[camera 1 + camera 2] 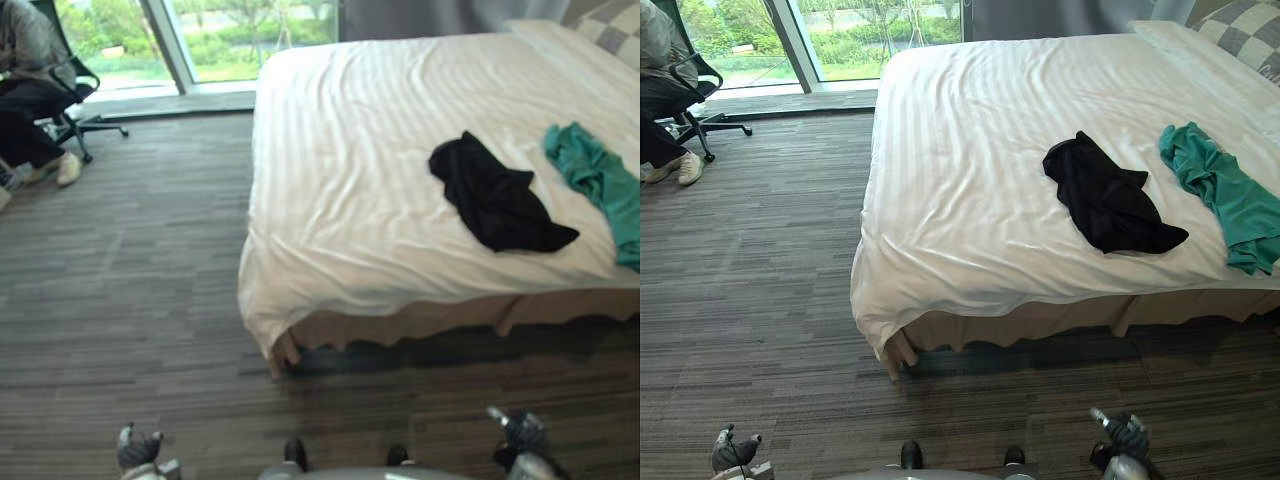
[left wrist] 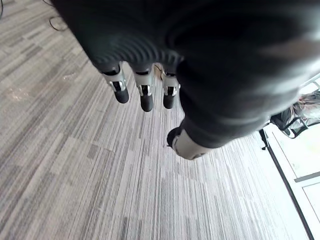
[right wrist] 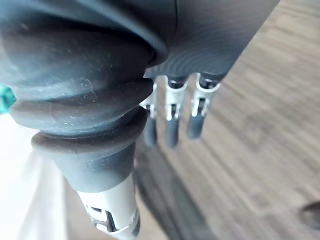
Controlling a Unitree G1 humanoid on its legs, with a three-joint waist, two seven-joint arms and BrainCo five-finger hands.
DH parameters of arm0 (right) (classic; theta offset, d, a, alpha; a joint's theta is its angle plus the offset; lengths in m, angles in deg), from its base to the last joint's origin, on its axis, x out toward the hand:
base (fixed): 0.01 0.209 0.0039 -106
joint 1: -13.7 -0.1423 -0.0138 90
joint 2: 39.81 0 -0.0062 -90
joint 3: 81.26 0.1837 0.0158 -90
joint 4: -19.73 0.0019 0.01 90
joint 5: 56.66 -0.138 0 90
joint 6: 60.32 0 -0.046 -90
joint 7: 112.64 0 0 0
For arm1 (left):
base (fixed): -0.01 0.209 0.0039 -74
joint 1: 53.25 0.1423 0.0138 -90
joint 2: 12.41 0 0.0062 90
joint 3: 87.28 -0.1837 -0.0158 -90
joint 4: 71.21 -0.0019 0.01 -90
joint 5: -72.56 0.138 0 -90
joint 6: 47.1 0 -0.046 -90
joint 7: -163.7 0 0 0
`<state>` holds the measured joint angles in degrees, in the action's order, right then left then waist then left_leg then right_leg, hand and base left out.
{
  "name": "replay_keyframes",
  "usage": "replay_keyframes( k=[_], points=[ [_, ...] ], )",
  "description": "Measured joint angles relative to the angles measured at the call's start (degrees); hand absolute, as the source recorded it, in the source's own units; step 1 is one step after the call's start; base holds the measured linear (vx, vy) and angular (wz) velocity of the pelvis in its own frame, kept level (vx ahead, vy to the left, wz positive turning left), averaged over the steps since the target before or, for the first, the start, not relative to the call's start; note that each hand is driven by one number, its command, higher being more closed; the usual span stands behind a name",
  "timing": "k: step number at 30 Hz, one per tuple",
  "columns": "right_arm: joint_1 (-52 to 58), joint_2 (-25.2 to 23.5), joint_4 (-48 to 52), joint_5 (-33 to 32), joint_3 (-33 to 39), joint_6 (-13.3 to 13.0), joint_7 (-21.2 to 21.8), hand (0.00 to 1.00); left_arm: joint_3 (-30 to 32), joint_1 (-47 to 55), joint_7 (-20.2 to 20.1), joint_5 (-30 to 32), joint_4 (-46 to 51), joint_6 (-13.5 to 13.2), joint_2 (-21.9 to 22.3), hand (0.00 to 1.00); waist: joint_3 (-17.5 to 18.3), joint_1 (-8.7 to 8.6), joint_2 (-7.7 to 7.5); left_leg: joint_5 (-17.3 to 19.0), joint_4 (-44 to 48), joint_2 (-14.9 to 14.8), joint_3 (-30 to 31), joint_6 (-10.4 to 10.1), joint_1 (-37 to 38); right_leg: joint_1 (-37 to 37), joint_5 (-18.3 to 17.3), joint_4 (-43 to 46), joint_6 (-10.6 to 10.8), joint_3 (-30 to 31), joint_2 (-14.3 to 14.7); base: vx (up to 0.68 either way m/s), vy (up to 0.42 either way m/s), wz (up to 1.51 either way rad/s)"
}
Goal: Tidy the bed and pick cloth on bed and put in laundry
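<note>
**Lying loose on the bed: two cloths, both hands low and slack**

The black cloth [image 1: 495, 200] is crumpled on the white striped cover of the bed [image 1: 340, 180], right of the bed's middle and toward the near edge. The teal cloth [image 1: 600, 180] lies further right, near the black one but apart from it, stretched toward the near edge (its right end runs out of the left eye view). A grey checked pillow [image 1: 1240, 30] sits at the far right corner. The cover is lightly wrinkled at the near left corner, with a beige skirt [image 1: 420, 320] showing under its edge.

The left hand [image 1: 138, 452] hangs low over the carpet [image 1: 130, 300] at lower left, well short of the bed. Its fingers [image 2: 146, 97] are straight, side by side and pointing at the floor, with nothing in them. The right hand [image 1: 522, 432] is low at lower right. Its fingers [image 3: 172, 125] hang straight, mostly open and empty.

At far left, a person [image 1: 30, 90] sits on a black office chair [image 1: 85, 120] by the window [image 1: 230, 30].
</note>
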<state>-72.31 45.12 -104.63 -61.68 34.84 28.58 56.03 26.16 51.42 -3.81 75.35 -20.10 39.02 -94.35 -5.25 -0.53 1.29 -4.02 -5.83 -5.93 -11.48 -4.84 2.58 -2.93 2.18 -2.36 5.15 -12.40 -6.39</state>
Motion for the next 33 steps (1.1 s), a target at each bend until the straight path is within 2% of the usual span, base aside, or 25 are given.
replay_keyframes(
  k=[2,5,10,11,14,16,18,20,21,24,25,27,30,31,32,33],
  points=[
    [-3.6,2.8,5.5,0.0,-5.2,-1.5,0.4,1.0,-3.4,0.0,-0.3,-1.1,-0.5,-0.9,2.2,0.0,0.1,-0.01,-0.28,0.0,0.0,0.0,0.1,0.0,0.1,-0.1,0.1,0.0,0.0,0.0,0.0,0.0,0.0,0.0],
    [-8.0,3.7,9.0,-0.4,-9.8,-3.7,1.9,1.0,-6.5,-0.1,-1.4,-2.7,-2.3,-1.4,3.9,0.0,0.0,0.02,-0.63,-0.2,0.0,0.0,0.4,0.2,0.3,-0.5,0.1,-0.1,-0.1,-0.4,0.1,0.01,-0.006,0.05],
    [-18.4,3.4,11.2,-4.8,-20.3,-5.6,5.0,1.0,-9.4,-0.2,-2.5,-5.4,-3.3,-1.6,5.8,0.0,-0.8,1.68,-1.5,-0.3,0.0,0.2,2.7,0.3,-1.4,-0.6,0.0,-0.4,0.0,-2.4,0.0,0.02,-0.01,0.23],
    [-21.2,2.8,11.2,-7.8,-21.7,-6.4,5.7,1.0,-9.5,-0.2,-2.6,-7.2,-3.8,-1.6,6.1,0.0,-1.3,2.01,-1.51,-0.5,0.0,0.4,3.5,0.2,-2.1,-0.4,0.0,-0.5,0.0,-3.3,-0.1,0.01,0.0,0.28],
    [-28.8,2.5,11.1,-13.2,-24.1,-7.4,6.6,1.0,-9.5,-0.3,-3.1,-10.0,-4.1,-1.7,7.2,0.0,-3.7,4.6,-1.48,-1.3,0.3,0.2,4.1,0.4,-4.2,1.6,0.1,0.2,0.0,-3.7,-0.3,-0.01,-0.006,0.19],
    [-36.1,2.5,10.8,-19.4,-25.1,-7.7,6.8,1.0,-10.1,-0.6,-3.8,-13.1,-3.9,-2.2,7.6,0.0,-6.3,4.81,-1.4,-2.5,0.4,0.4,5.8,0.4,-6.7,3.0,0.1,0.6,-0.1,-5.4,-0.5,-0.04,0.005,0.48],
    [-42.9,2.6,10.1,-24.5,-25.4,-9.0,7.7,1.0,-10.7,-1.0,-3.8,-15.9,-3.7,-2.9,7.7,0.0,-8.4,6.05,-1.13,-3.2,0.4,0.3,7.0,0.4,-9.1,5.2,0.1,1.4,-0.2,-6.6,-0.7,-0.07,0.018,0.35],
    [-52.1,3.2,7.9,-30.3,-25.3,-10.9,8.0,1.0,-12.8,-1.4,-3.8,-18.4,-1.4,-4.0,7.6,0.0,-11.5,7.69,-0.29,-4.4,0.4,0.3,9.0,0.4,-12.4,7.9,-0.1,2.8,-0.4,-8.3,-0.8,-0.09,0.0,0.39],
    [-54.6,3.4,7.1,-31.6,-25.2,-11.4,8.0,1.0,-13.3,-1.7,-3.9,-18.6,-0.9,-4.2,7.6,0.0,-12.3,7.7,0.08,-4.8,0.4,0.3,9.7,0.4,-13.3,8.7,-0.2,3.3,-0.5,-8.9,-0.8,-0.09,0.0,0.52],
    [-64.8,4.7,4.0,-38.8,-23.7,-13.7,8.1,1.0,-16.3,-3.9,-4.9,-20.3,0.9,-5.1,6.9,0.0,-16.2,9.79,1.86,-6.6,0.4,0.3,12.6,0.1,-18.3,12.6,-0.4,4.9,-0.8,-11.7,-0.9,-0.08,-0.004,0.5],
    [-68.2,5.4,3.1,-42.5,-22.2,-14.6,8.3,1.0,-17.9,-5.0,-4.9,-20.7,2.3,-5.5,7.0,0.0,-18.3,10.86,2.9,-7.5,0.4,0.4,14.0,0.1,-20.1,14.0,-0.6,5.8,-1.2,-13.0,-1.0,-0.07,-0.012,0.51],
    [-72.4,5.5,1.1,-47.6,-21.2,-16.2,8.8,1.0,-20.1,-5.2,-5.0,-21.4,4.7,-6.3,7.0,0.0,-19.5,11.19,3.9,-8.6,0.4,0.4,16.0,-0.3,-23.7,16.9,-0.7,6.6,-1.3,-14.8,-1.0,-0.08,-0.016,0.5],
    [-77.3,7.4,-2.7,-53.2,-19.3,-18.2,8.9,1.0,-24.1,-7.8,-5.3,-22.4,5.2,-6.8,7.2,0.0,-21.4,13.89,6.88,-10.1,0.4,0.6,17.9,-0.5,-29.1,22.1,-1.0,8.7,-1.6,-16.6,-1.5,-0.07,-0.01,0.3],
    [-78.8,8.5,-4.5,-54.9,-19.1,-19.0,8.8,1.0,-25.3,-9.0,-5.5,-22.4,5.2,-7.5,7.1,0.0,-21.9,14.72,8.39,-10.6,0.4,0.8,18.7,-1.0,-31.5,24.7,-1.4,10.1,-1.7,-17.0,-2.0,-0.07,-0.006,0.19],
    [-79.2,9.0,-5.1,-55.7,-19.1,-19.2,8.8,1.0,-25.6,-9.5,-5.6,-22.4,5.2,-7.8,7.1,0.0,-22.0,15.01,8.94,-10.9,0.4,0.9,18.9,-0.8,-32.6,25.9,-1.5,10.8,-1.7,-17.3,-2.2,-0.08,-0.003,0.17],
    [-79.8,10.4,-6.3,-56.4,-19.1,-19.8,8.7,1.0,-25.9,-11.2,-5.8,-22.5,5.1,-8.0,7.1,0.0,-22.4,16.03,10.02,-11.4,0.4,1.0,19.2,-0.3,-34.8,28.6,-2.0,12.4,-1.8,-17.4,-2.6,-0.07,0.0,0.09]
  ],
)
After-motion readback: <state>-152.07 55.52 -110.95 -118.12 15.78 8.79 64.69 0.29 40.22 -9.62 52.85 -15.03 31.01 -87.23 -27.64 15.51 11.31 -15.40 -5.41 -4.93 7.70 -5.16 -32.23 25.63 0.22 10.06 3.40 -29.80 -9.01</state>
